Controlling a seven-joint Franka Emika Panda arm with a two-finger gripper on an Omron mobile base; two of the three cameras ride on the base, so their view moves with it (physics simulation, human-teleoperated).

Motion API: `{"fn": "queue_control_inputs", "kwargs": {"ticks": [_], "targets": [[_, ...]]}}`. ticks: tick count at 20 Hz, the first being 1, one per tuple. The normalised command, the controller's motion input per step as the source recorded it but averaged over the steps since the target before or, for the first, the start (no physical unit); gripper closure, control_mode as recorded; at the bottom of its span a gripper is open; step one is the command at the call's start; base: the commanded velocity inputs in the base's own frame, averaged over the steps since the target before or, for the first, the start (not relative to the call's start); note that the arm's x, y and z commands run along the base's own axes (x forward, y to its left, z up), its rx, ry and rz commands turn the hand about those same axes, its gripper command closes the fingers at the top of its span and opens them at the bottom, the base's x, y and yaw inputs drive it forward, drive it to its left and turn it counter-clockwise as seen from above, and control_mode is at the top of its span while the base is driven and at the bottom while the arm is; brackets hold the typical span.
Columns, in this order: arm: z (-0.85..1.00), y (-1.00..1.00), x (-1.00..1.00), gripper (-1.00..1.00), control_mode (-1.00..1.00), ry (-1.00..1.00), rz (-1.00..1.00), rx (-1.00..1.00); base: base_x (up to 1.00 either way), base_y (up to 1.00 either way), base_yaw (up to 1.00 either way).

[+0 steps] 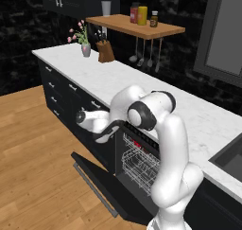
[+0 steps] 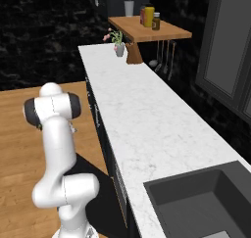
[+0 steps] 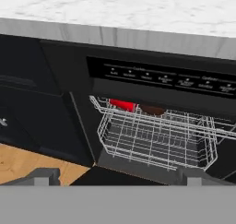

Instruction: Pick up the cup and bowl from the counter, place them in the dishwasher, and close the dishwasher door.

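The dishwasher (image 3: pixel 156 80) stands open under the counter (image 3: pixel 115 11), with its white wire rack (image 3: pixel 156 140) pushed in. At the back of the rack lies the red cup (image 3: pixel 122 105), and the dark brown bowl (image 3: pixel 152 109) sits just to its right. A speck of the red cup (image 1: pixel 136 143) also shows through the rack in the left base view. The dishwasher door (image 1: pixel 101 179) hangs down over the floor, its bar handle along the outer edge. My gripper (image 3: pixel 118 177) faces the rack from in front of it, above the door, open wide with nothing between its fingers.
A knife block (image 1: pixel 106 51) and a flower vase (image 1: pixel 85 48) stand at the far end of the counter. A wooden shelf (image 1: pixel 137 26) with jars hangs above, with utensils under it. A sink (image 2: pixel 201 202) lies to the right. Black cabinets (image 1: pixel 61 94) flank the dishwasher, and wood floor (image 1: pixel 33 153) lies in front.
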Motion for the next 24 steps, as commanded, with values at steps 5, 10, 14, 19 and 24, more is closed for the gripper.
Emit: {"fn": "queue_control_inputs", "kwargs": {"ticks": [5,10,14,19,24], "targets": [[0.31,0.79,-1.00,-1.00,-1.00,-0.27,0.00,0.01,0.00,0.00,0.00],[0.10,0.70,-1.00,-1.00,-1.00,-0.22,-0.07,0.06,0.00,0.00,0.00],[0.09,0.69,-1.00,-1.00,-1.00,-0.21,-0.12,0.09,0.00,0.00,0.00],[-0.02,0.68,-1.00,-1.00,-1.00,-0.26,-0.16,0.06,0.00,0.00,0.00],[-0.31,0.63,-1.00,-1.00,-1.00,-0.34,-0.19,0.05,0.00,0.00,0.00]]}}
